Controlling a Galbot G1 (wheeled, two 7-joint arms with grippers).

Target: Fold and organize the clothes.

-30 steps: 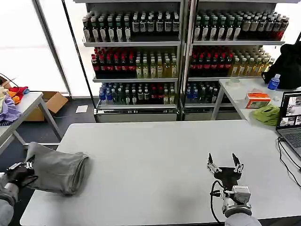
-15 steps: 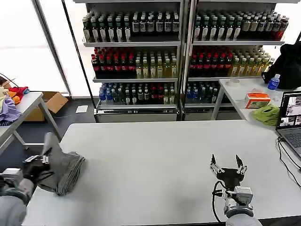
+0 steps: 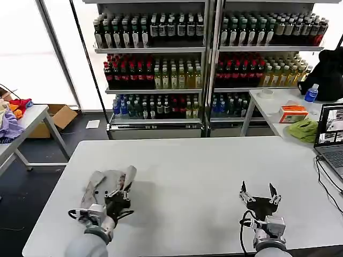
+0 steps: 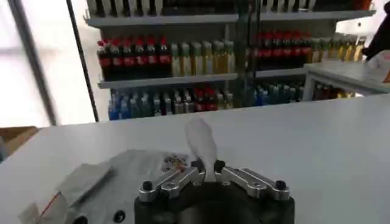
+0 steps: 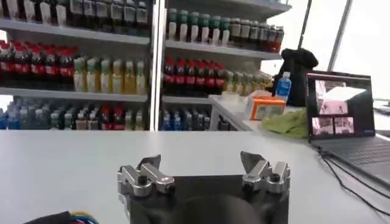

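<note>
A light grey shirt point(image 3: 104, 184) lies bunched on the near left part of the white table point(image 3: 187, 171). My left gripper point(image 3: 122, 188) is shut on a fold of it, and that fold stands up between the fingers. In the left wrist view the pinched fold of the shirt point(image 4: 202, 141) rises from the left gripper point(image 4: 207, 167); the small multicoloured chest print point(image 4: 174, 160) and dark buttons point(image 4: 119, 215) lie flat beside it. My right gripper point(image 3: 260, 189) hovers open over the near right of the table, holding nothing. The right gripper point(image 5: 200, 163) has its fingers spread wide.
A laptop point(image 3: 332, 134) with cables sits at the table's right edge. Behind it a side table carries a lime-green cloth point(image 3: 304, 130), an orange box point(image 3: 293, 113) and a bottle. Drink shelves point(image 3: 206, 59) line the back. Coloured garments point(image 3: 12, 115) lie on a table at far left.
My left gripper has carried the grey shirt from the table's left edge inward to the right, over the table top. The right gripper has barely moved.
</note>
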